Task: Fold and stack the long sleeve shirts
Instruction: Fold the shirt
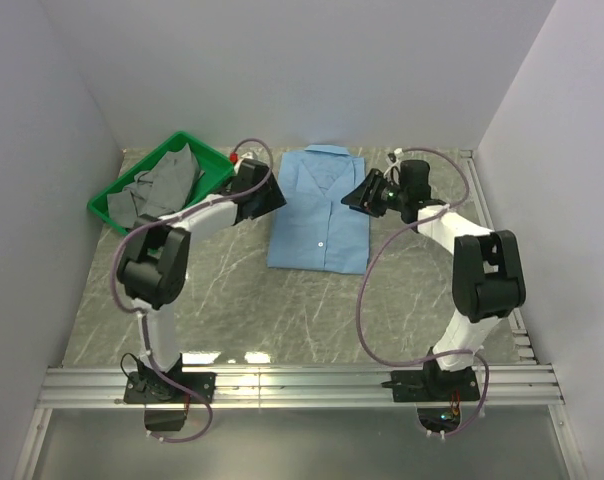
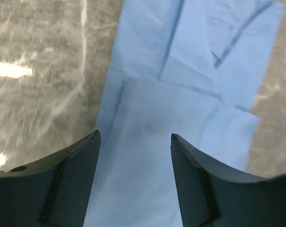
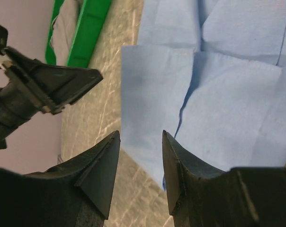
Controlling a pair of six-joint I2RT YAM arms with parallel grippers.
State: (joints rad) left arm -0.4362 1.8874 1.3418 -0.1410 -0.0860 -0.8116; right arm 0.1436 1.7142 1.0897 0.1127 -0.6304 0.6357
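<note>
- Top view: the folded light blue shirt (image 1: 319,210) lies on the table (image 1: 212,300) between the left gripper (image 1: 279,200) and the right gripper (image 1: 350,197). A low sweep could drag it.
- Left wrist: fingers apart and empty above the cloth, where a snag could undo the fold.
- Right wrist: fingers apart at the shirt's edge, apparently clear of it.

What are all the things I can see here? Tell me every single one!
shirt: one, light blue, folded flat in the middle of the table
bin: one, green, far left of the table
cloth: one bundle, grey, inside the bin
table: one, grey marbled, under everything
left arm and right arm: two, white and black, bolted at the near edge
left tool: one, black, open, over the shirt's left side
right tool: one, black, open, over the shirt's right side
</note>
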